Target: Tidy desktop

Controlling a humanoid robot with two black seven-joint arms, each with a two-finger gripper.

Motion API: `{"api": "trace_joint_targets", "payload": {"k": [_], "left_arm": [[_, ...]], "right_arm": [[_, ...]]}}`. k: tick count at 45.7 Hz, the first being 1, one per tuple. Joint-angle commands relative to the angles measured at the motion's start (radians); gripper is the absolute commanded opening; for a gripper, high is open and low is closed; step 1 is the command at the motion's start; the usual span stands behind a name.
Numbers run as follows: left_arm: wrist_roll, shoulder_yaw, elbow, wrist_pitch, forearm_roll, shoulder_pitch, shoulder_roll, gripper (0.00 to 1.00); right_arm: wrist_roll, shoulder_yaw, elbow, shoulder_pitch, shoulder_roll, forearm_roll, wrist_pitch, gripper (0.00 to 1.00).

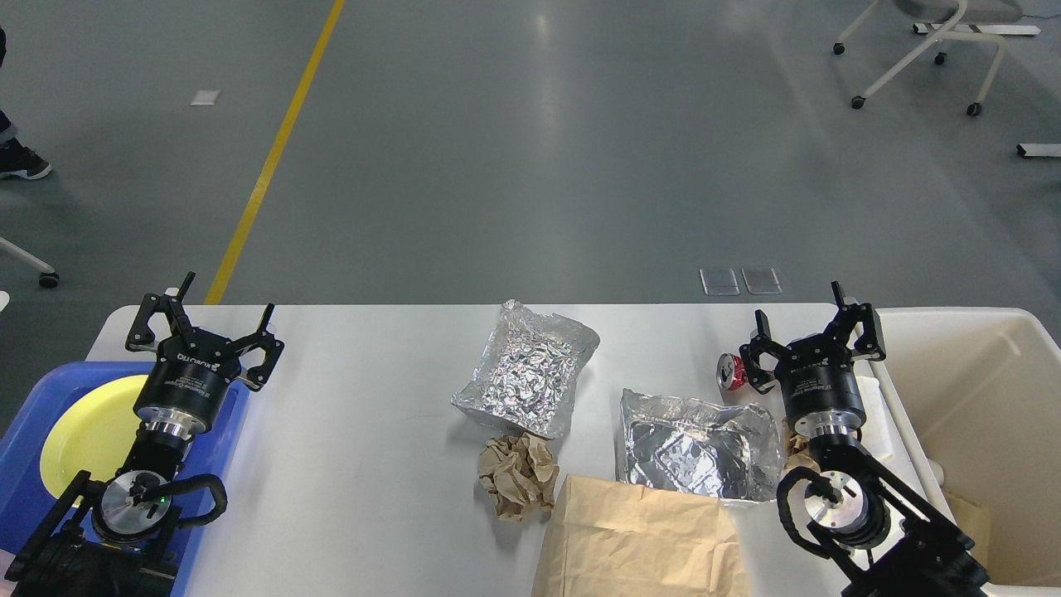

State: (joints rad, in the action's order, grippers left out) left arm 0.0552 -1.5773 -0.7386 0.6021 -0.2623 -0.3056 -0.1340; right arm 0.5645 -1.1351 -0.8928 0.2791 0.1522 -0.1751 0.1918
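Observation:
The white desktop holds a crumpled foil sheet at the middle back, a foil tray to its right, a brown paper ball, a brown paper bag at the front edge and a red can lying at the back right. My left gripper is open and empty over the table's left end, above the blue tray. My right gripper is open and empty, just right of the can.
A blue tray with a yellow plate stands at the left. A cream-white bin stands at the right table edge, with brown paper inside. Rolling chair legs stand on the grey floor beyond.

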Motion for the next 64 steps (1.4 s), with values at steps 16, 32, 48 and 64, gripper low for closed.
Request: {"api": "trace_joint_targets", "payload": {"k": [16, 32, 48, 64], "left_arm": [[0.146, 0.006, 0.001, -0.004, 0.000, 0.000, 0.010, 0.96], [0.150, 0.008, 0.005, -0.002, 0.000, 0.000, 0.010, 0.96], [0.150, 0.008, 0.005, -0.002, 0.000, 0.000, 0.010, 0.96], [0.150, 0.008, 0.005, -0.002, 0.000, 0.000, 0.010, 0.96]], "right_arm": [[0.000, 0.000, 0.000, 0.000, 0.001, 0.000, 0.000, 1.00], [0.000, 0.000, 0.000, 0.000, 0.001, 0.000, 0.000, 1.00], [0.000, 0.000, 0.000, 0.000, 0.001, 0.000, 0.000, 1.00], [0.000, 0.003, 0.000, 0.000, 0.001, 0.000, 0.000, 1.00]]}}
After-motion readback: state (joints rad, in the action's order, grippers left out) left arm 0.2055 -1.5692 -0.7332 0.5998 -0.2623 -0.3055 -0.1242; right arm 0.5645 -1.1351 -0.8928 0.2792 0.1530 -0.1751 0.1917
